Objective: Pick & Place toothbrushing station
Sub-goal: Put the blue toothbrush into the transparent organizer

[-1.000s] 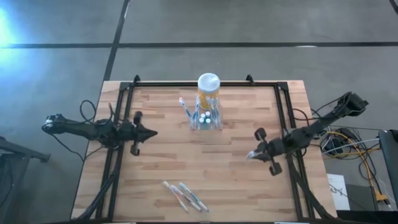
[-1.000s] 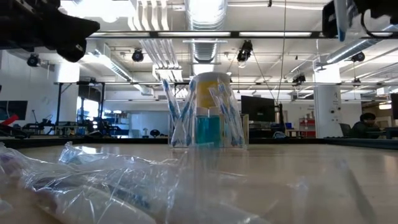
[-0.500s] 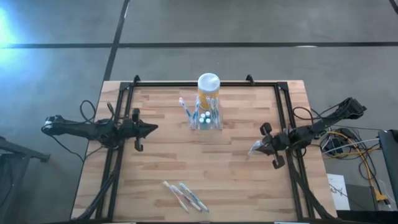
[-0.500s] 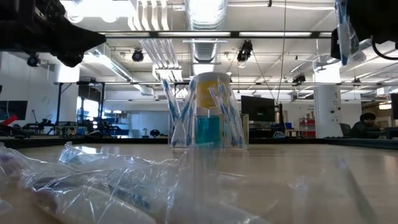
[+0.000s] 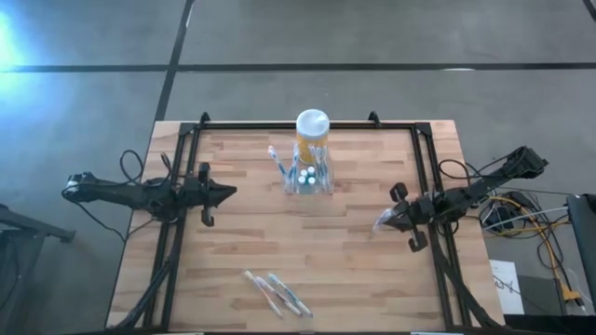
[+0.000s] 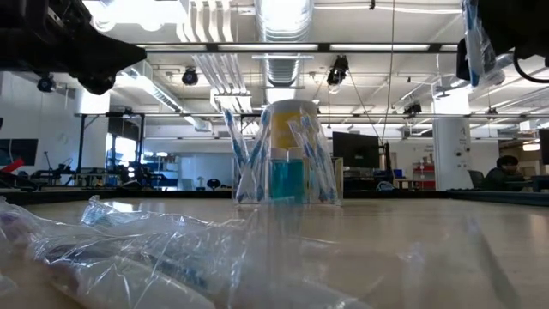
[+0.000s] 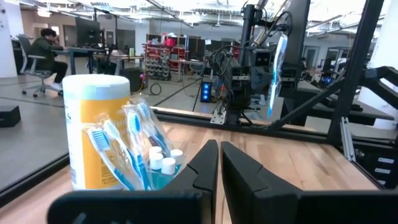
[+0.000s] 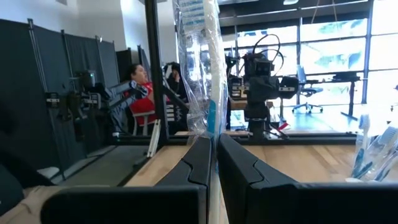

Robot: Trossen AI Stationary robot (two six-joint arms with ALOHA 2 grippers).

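Observation:
The toothbrushing station (image 5: 309, 179) is a clear holder with blue toothbrushes in it, standing on the wood toward the far middle. The yellow jar (image 5: 312, 126) with a white lid stands right behind it. My right gripper (image 5: 384, 223) is near the table's right side, above the wood, shut on a toothbrush in a clear wrapper (image 8: 202, 56). My left gripper (image 5: 228, 193) hovers at the table's left side and points level toward the station (image 7: 149, 168). Its fingers (image 7: 205, 168) are shut with nothing between them. My right gripper pinches the wrapped toothbrush around its middle between its two fingers (image 8: 199, 162). The fingers come about level from the table's right side and lie across the toothbrush. It stands roughly upright (image 6: 473, 39) between the fingertips, lifted clear of the table.
Several more wrapped toothbrushes (image 5: 277, 292) lie near the front edge, close in the low view (image 6: 129, 257). Black frame rails (image 5: 421, 167) run along the table's left, right and far sides. People sit in the room beyond.
My right gripper, still shut on the wrapped toothbrush, has drawn back toward the table's right edge and sunk a little, then held still. My left gripper has swung slightly toward the far edge.

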